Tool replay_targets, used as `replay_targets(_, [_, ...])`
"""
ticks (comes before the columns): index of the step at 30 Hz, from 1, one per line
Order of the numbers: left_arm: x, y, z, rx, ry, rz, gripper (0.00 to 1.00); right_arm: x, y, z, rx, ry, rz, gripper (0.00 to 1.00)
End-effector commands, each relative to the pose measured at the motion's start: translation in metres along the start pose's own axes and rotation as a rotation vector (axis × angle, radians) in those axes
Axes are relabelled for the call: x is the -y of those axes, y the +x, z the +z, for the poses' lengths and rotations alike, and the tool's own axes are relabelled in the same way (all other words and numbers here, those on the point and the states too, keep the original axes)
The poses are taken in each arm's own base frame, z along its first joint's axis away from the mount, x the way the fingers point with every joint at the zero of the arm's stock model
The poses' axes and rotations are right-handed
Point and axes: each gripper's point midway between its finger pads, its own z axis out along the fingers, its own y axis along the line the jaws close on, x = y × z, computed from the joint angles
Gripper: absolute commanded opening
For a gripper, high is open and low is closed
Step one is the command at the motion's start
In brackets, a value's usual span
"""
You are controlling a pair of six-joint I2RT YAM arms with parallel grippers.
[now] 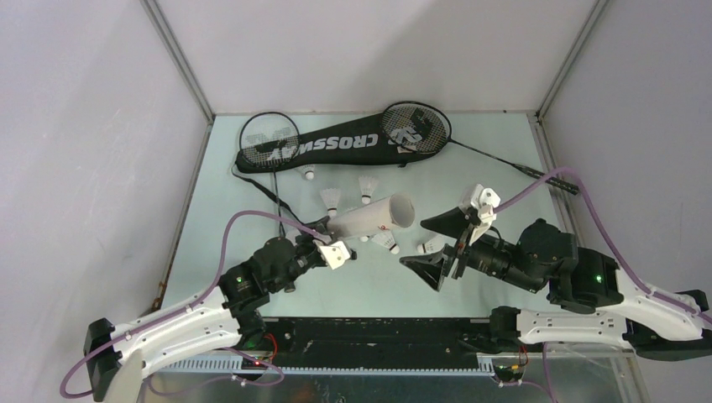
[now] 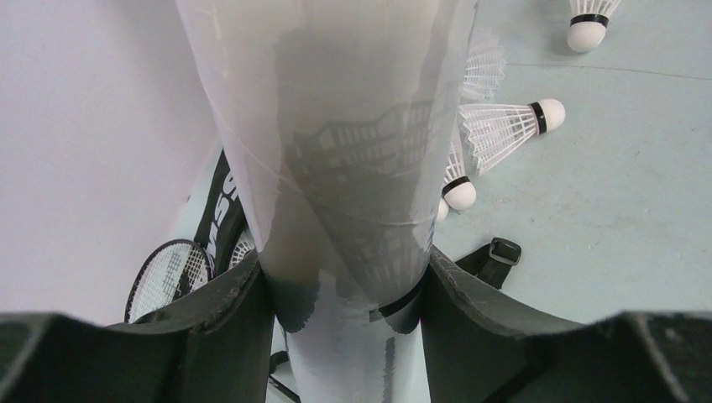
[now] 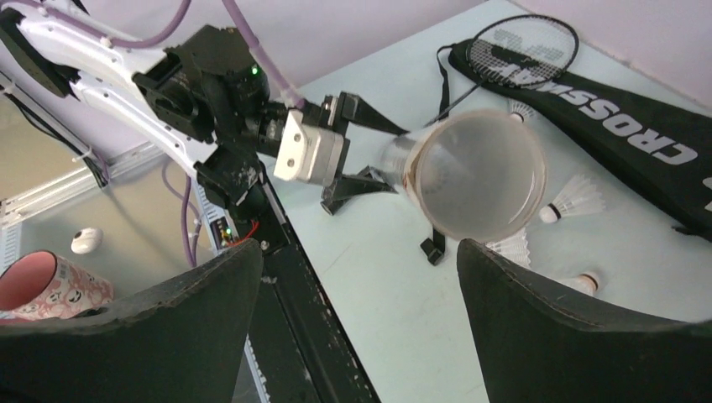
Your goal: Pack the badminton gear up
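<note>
While left pincer [image 2: 344, 294] clamps the tube [image 2: 336, 126], right pincer [image 3: 359, 252] gaping, apparently empty, facing tube mouth.

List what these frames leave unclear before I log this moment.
- Inside of tube: its wall hides it in the top view; dim at depth in the right wrist view.
- Handle of left racket: under the left pincer and tube, top view.
- Zip of bag, open or shut: too small, every view.
- Count of shuttlecocks: tube and right pincer may cover some, top view.

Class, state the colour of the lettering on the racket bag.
White, on the black racket bag; top external view.
</note>
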Motion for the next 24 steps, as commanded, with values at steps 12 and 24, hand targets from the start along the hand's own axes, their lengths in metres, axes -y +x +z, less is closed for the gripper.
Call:
replay_targets(12, [-0.004, -0.023, -0.001, 0.085, 0.016, 0.009, 0.0, 0.007, -0.014, 0.035, -0.034, 0.041, 0.004, 0.53])
replay_targets(24, [-0.006, -0.015, -0.001, 0.063, -0.005, 0.015, 0.0, 0.0, -0.027, 0.015, -0.006, -0.007, 0.033, 0.0])
